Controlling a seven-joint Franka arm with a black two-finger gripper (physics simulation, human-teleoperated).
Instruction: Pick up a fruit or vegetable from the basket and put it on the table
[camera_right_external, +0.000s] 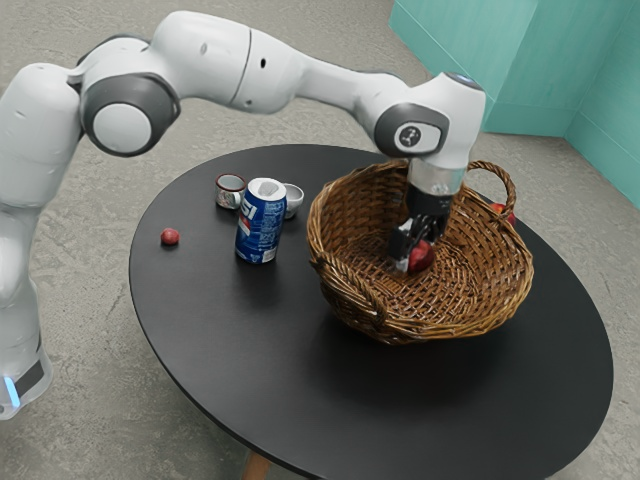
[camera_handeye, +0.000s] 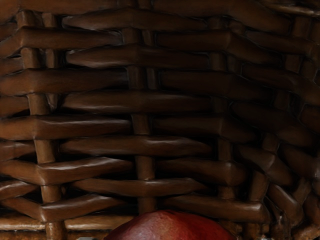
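Down inside the wicker basket (camera_right_external: 345, 215), my gripper (camera_right_external: 411, 250) is right at a round red fruit (camera_right_external: 424, 257), low over the woven bottom. The hand hides part of the fruit, and whether it is held cannot be made out. In the wrist view the top of the red fruit (camera_handeye: 170, 227) rises at the lower edge, just under the hand, with the basket's woven wall (camera_handeye: 145, 122) beyond it.
On the black round table (camera_right_external: 210, 330) stand a blue can (camera_right_external: 260, 225), a patterned mug (camera_right_external: 229, 190) and a white cup (camera_right_external: 293, 200). A small red fruit (camera_right_external: 170, 237) lies near the exterior view's left edge of the table. Another red item (camera_right_external: 507, 213) shows behind the basket.
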